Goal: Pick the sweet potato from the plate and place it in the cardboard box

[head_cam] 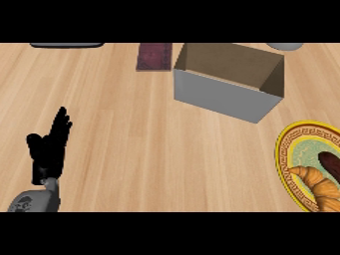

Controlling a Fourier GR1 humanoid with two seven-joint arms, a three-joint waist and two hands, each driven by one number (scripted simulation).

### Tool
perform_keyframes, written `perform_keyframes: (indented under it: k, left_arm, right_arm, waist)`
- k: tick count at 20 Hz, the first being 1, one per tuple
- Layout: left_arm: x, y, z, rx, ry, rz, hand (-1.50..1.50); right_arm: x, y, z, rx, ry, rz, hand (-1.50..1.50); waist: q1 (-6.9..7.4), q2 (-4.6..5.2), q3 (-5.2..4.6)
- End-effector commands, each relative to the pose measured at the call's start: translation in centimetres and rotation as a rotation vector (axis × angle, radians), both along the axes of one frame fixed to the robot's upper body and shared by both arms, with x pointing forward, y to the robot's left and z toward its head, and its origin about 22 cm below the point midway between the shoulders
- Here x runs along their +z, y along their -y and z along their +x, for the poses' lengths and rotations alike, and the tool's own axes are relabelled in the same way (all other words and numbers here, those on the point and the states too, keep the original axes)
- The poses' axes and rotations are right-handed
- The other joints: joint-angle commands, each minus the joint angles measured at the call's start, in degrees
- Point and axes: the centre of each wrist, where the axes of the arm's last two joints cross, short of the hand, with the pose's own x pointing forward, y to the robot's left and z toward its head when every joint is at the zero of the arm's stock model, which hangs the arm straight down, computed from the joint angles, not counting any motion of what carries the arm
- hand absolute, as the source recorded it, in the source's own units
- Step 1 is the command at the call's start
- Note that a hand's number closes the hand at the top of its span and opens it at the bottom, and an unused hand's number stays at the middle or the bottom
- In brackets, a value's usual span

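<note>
looking down at the pale wooden counter (pixel 128 149), the long dark reddish-brown sweet potato (pixel 339 172) lies on the yellow-rimmed patterned round plate (pixel 286 149) at the far right, just beside a golden croissant (pixel 318 185), possibly touching it. i'd judge it stiff, fairly dense and matt-skinned, so unlikely to slip; taking it across its middle looks best, away from the croissant. part of it runs past the view's edge. a dark speck at the right edge may be the right hand, but i cannot tell. the left hand (pixel 49 149) rests low at the left, fingers straight and together, holding nothing. the open grey-sided cardboard box (pixel 228 94) stands well apart from the plate, with bare counter between for carrying across
</note>
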Motion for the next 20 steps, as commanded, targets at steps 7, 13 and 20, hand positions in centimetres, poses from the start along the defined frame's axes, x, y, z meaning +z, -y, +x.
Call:
perform_keyframes:
  k: [7,13,20]
  left_arm:
    - [0.0,-1.5,0.7,0.0,-0.001,-0.001,0.0]
    - [1.0,-0.8,0.0,-0.016,0.001,-0.007,0.0]
    - [1.3,0.6,0.0,0.001,0.007,0.004,0.0]
  right_arm:
    - [-1.5,0.0,0.8,-0.01,-0.044,-0.049,-1.5]
    - [-2.9,3.0,1.0,-0.005,-0.048,-0.048,-1.5]
    - [-4.4,2.2,2.7,0.003,-0.052,-0.041,-1.5]
  waist:
    - [-0.07,0.0,-0.01]
    - [0.05,-0.02,0.01]
    - [0.08,-0.02,0.01]
